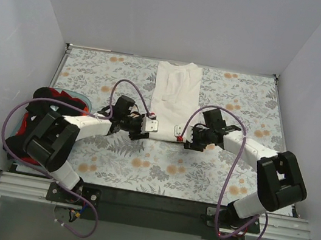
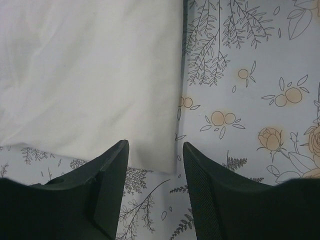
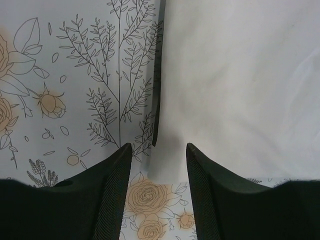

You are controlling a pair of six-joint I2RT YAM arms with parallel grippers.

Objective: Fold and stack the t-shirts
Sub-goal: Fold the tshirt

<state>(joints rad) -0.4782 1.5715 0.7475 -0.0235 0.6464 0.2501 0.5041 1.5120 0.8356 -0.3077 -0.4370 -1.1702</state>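
Observation:
An off-white t-shirt (image 1: 174, 97) lies flat in the middle of the table, folded into a narrow strip, collar at the far end. My left gripper (image 1: 151, 126) is open at the strip's near left corner; in the left wrist view (image 2: 155, 150) that corner of the shirt (image 2: 90, 75) lies between the fingers. My right gripper (image 1: 180, 133) is open at the near right corner; in the right wrist view (image 3: 159, 152) the shirt's corner (image 3: 240, 80) sits between the fingers. Neither holds cloth. A teal bin of black and red clothes stands at the left edge.
The floral table cloth (image 1: 158, 169) covers the table. White walls close in the far, left and right sides. A black rail (image 1: 146, 203) runs along the near edge by the arm bases.

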